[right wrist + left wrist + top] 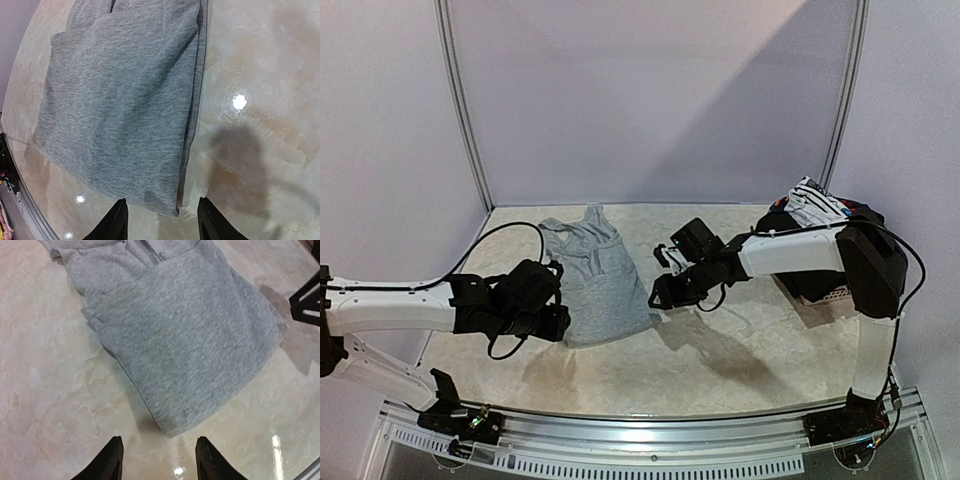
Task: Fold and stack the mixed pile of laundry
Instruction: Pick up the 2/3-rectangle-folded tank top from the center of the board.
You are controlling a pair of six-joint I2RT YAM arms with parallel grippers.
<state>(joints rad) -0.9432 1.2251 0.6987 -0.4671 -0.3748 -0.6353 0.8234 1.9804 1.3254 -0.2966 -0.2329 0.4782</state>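
Observation:
A light grey garment [595,280] lies folded flat on the table, left of centre. Its near corner [172,430] sits just ahead of my left gripper [159,460], which is open with only bare table between its fingers. My right gripper [162,220] is open too, and the garment's other lower corner [172,207] lies just in front of it, untouched. In the top view, the left gripper [560,322] is at the garment's lower left and the right gripper [658,296] at its lower right. The rest of the mixed laundry pile [815,205], black cloth with a white black-striped piece, is heaped at the far right.
The heap rests in a pink perforated basket [825,297] under my right arm at the table's right edge. Marble-patterned table top [740,350] extends between the garment and the basket. The right gripper's dark tip [306,302] shows in the left wrist view.

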